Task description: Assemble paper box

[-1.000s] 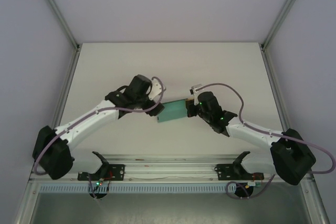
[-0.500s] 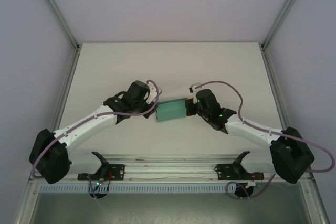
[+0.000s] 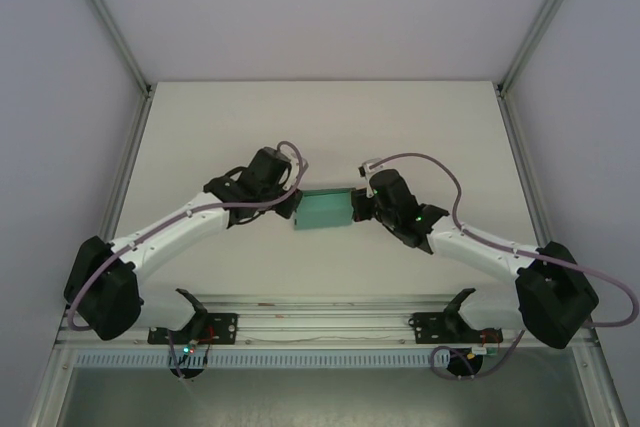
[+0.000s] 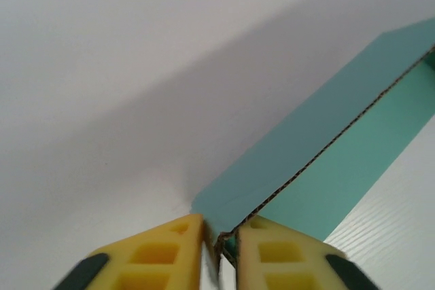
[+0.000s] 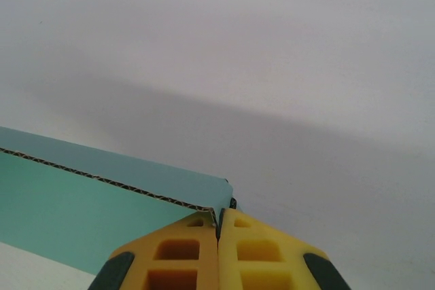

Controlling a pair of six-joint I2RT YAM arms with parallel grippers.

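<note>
Holding the paper box (image 3: 322, 210) from both ends is the step in hand, judged from the present grip. From the near edge of the surface (image 3: 320, 127), the two arms reach inward and meet at the middle of the work area. The left pincer (image 3: 293, 212) is closed on the left end of the box; in the left wrist view its yellow fingers (image 4: 163, 252) are drawn in on the raw corrugated edge of the teal card (image 4: 319, 147), with only a narrow gap between them where the edge enters. The right pincer (image 3: 356, 207) is closed on the right end; in the right wrist view its fingers (image 5: 180, 252) meet, with a corner of the card (image 5: 81, 215) nipped at their tips. The box lies between the two pincers as a flat teal panel, with a second panel folded along the held edge. Whether it rests on the surface or hangs just above it cannot be determined. The next move calls for coordinated motion: one pincer anchors its end while the other folds or opens a panel. Uneven pull may tear or slip the thin card. Beyond the box, the surface runs to the rear wall.
</note>
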